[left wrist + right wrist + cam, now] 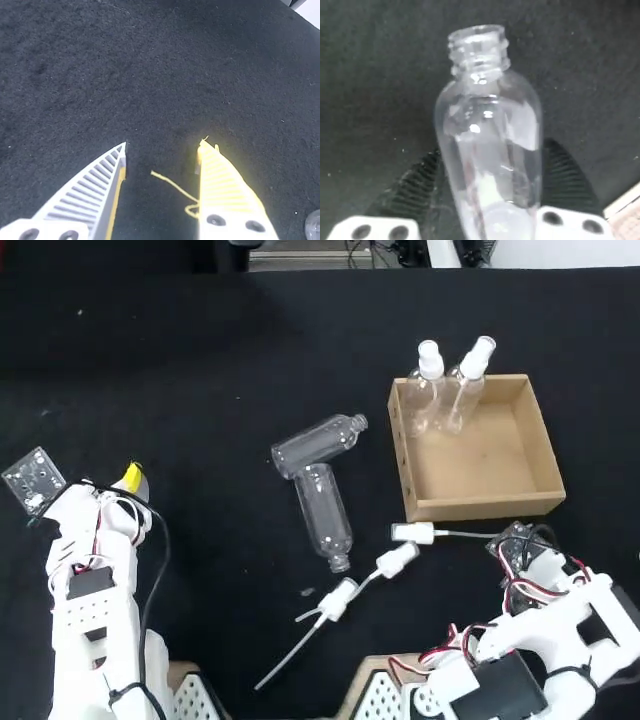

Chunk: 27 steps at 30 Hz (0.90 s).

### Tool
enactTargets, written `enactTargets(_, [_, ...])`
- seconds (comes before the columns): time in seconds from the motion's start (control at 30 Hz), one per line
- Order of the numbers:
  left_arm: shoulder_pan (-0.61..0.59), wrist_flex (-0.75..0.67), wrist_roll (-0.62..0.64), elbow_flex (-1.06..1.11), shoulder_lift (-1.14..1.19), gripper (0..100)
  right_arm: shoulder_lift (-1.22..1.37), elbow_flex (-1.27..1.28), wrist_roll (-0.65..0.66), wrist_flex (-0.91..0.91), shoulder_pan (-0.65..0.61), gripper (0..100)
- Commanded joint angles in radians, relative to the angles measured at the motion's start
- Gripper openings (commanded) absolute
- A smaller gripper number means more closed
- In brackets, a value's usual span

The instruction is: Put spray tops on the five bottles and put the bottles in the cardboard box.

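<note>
Two clear bottles with white spray tops (455, 380) lean in the far left corner of the cardboard box (540, 502). Two open bottles lie on the black cloth, one (318, 443) slanted and one (326, 513) with its neck toward the front. Three loose spray tops (413, 533) (395, 562) (336, 600) lie in front of them. My right gripper (492, 150) (517, 545), by the box's front right corner, is closing on a third open bottle (487, 135). My left gripper (164, 145) (132, 478) hangs open over bare cloth at the far left.
The black cloth (200, 360) covers the whole table. The box sits right of centre, its front half bare. Both arm bases stand at the front edge, left and right. The long dip tube of one spray top (285, 660) points toward the front.
</note>
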Motion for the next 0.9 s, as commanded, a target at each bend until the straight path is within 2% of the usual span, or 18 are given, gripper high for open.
enactTargets(0.0, [0.013, -0.018, 0.006, -0.051, -0.015, 21, 0.004, -0.030, -0.005, -0.015, 0.002, 3.1])
enactTargets(0.03, [0.013, -0.017, 0.006, -0.051, -0.015, 21, 0.004, -0.039, -0.031, -0.015, -0.009, 0.5])
enactTargets(0.13, [0.015, -0.014, 0.006, -0.051, -0.015, 21, 0.004, -0.110, -0.178, 0.017, -0.038, 1.0])
enactTargets(0.2, [0.033, -0.009, 0.000, -0.051, -0.015, 22, 0.004, -0.188, -0.284, 0.098, -0.071, 1.1])
enactTargets(0.33, [0.171, 0.117, -0.195, -0.110, -0.012, 21, 0.004, -0.375, -0.473, 0.356, -0.130, 1.0])
enactTargets(0.43, [0.323, 0.285, -0.385, -0.200, -0.005, 21, 0.010, -0.516, -0.578, 0.509, -0.173, 1.0])
enactTargets(0.5, [0.415, 0.425, -0.474, -0.263, -0.005, 21, 0.012, -0.573, -0.637, 0.551, -0.195, 1.0])
enactTargets(0.7, [0.716, 0.802, -0.664, -0.433, -0.003, 21, 0.012, -0.587, -0.680, 0.560, -0.206, 1.1])
enactTargets(0.77, [0.817, 0.855, -0.694, -0.453, -0.003, 21, 0.010, -0.573, -0.678, 0.555, -0.199, 1.1])
enactTargets(0.87, [0.958, 0.858, -0.695, -0.453, -0.003, 21, 0.012, -0.555, -0.677, 0.555, -0.198, 1.1])
